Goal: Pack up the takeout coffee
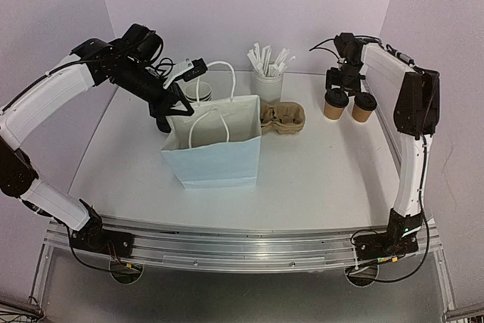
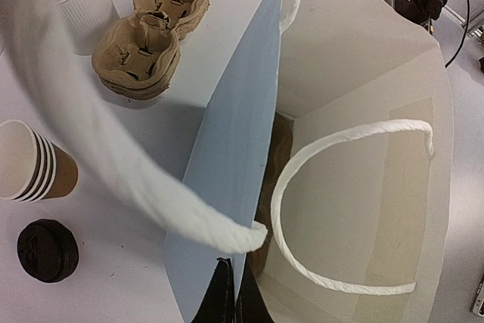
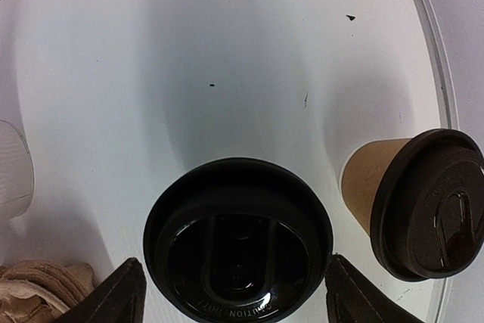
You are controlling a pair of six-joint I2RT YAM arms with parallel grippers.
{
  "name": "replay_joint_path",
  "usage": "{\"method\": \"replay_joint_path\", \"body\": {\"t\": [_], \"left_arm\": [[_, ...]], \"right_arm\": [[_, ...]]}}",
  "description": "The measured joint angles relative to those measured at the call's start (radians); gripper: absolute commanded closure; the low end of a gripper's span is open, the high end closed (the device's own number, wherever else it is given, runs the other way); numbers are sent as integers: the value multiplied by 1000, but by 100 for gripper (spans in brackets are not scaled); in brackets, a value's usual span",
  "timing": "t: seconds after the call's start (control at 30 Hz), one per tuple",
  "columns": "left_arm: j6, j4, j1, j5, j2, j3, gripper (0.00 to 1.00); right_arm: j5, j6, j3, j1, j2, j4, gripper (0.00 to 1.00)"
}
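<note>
Two takeout coffee cups with black lids stand at the back right, one [image 1: 335, 104] on the left and the other [image 1: 364, 107] beside it. My right gripper [image 3: 238, 281] hangs over the left cup [image 3: 238, 243], open, with a finger on each side of its lid. The second cup [image 3: 423, 202] stands just right of it. My left gripper [image 2: 231, 296] is shut on the top edge of the white paper bag [image 1: 215, 141], holding its mouth open. A stack of lidless brown cups [image 2: 30, 168] and a loose black lid [image 2: 47, 250] sit behind the bag.
Stacked brown pulp cup carriers [image 1: 283, 119] lie between the bag and the lidded cups. A white cup of wrapped straws [image 1: 268, 81] stands behind them. Something brown [image 2: 278, 153] shows low inside the bag. Walls close the table's back and right side.
</note>
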Motion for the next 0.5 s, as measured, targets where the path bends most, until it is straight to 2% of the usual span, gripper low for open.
{"method": "replay_joint_path", "body": {"t": [0.5], "left_arm": [[0,2,5,-1,1,0,100]], "right_arm": [[9,-25,38,0,42,-15,29]]}}
